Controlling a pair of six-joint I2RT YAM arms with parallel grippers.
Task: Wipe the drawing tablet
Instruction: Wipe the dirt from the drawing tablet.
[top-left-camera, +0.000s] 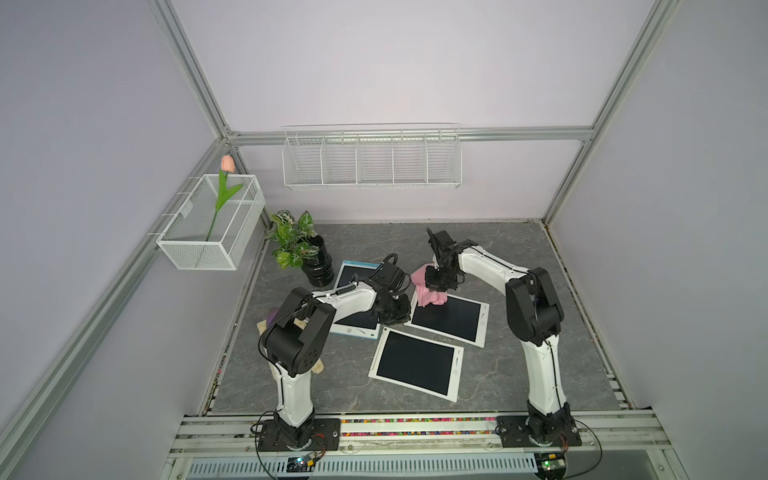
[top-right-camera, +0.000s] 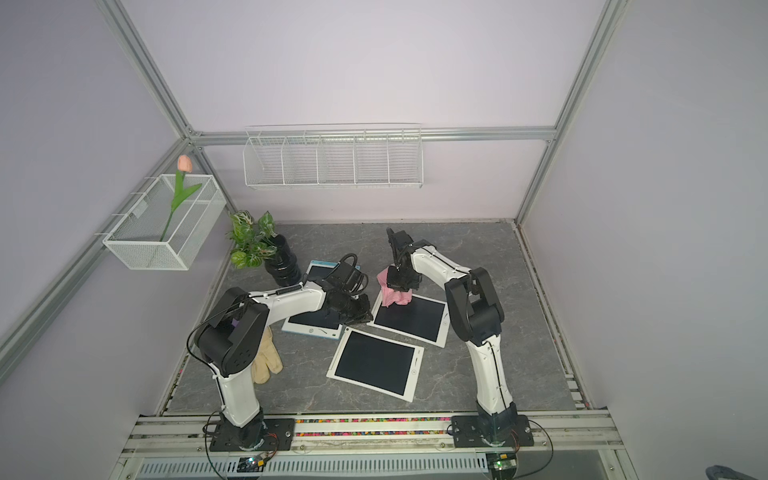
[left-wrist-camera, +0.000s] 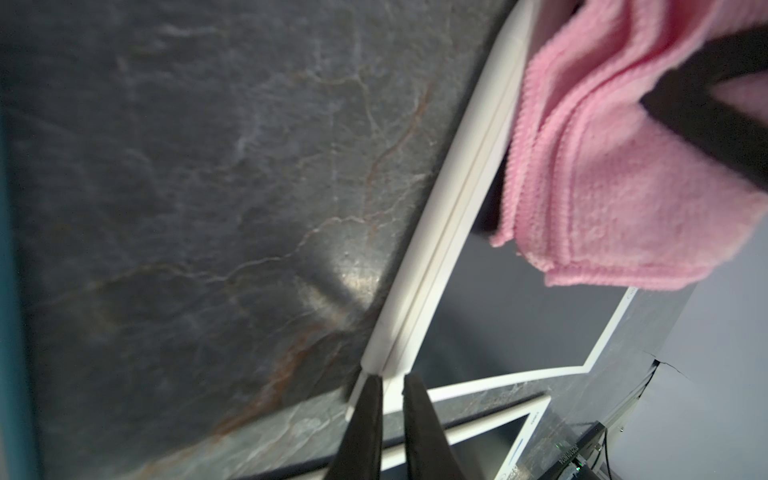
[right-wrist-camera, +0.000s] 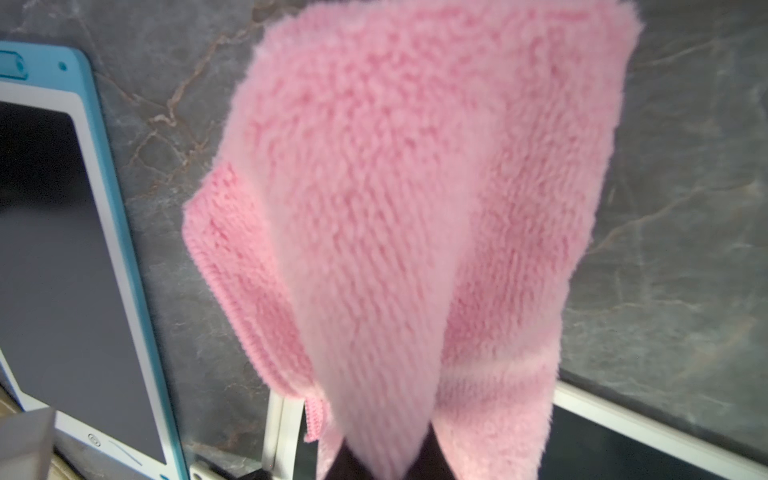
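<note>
Your drawing tablet (top-left-camera: 451, 320), white-framed, lies right under pink cloth (top-left-camera: 428, 291) — cloth's hem at corner beside left gripper (left-wrist-camera: 390, 401). Long axis runs from there toward right arm's elbow. Your right gripper (top-left-camera: 439, 286) clamps cloth, wrist pointing down — nearer wiper. Left gripper pinches tablet's edge, arm stretched low.

1. The left gripper (left-wrist-camera: 388, 380) pinches, between its two black fingers (left-wrist-camera: 365, 419), the rim corner of a white-framed, dark-screened drawing tablet (left-wrist-camera: 498, 316).
2. Beyond the fingertips, a folded pink microfibre cloth (left-wrist-camera: 602, 187) covers the tablet's far end.
3. Grey veined stone-look tabletop (left-wrist-camera: 187, 187) spreads beside the fingers.
</note>
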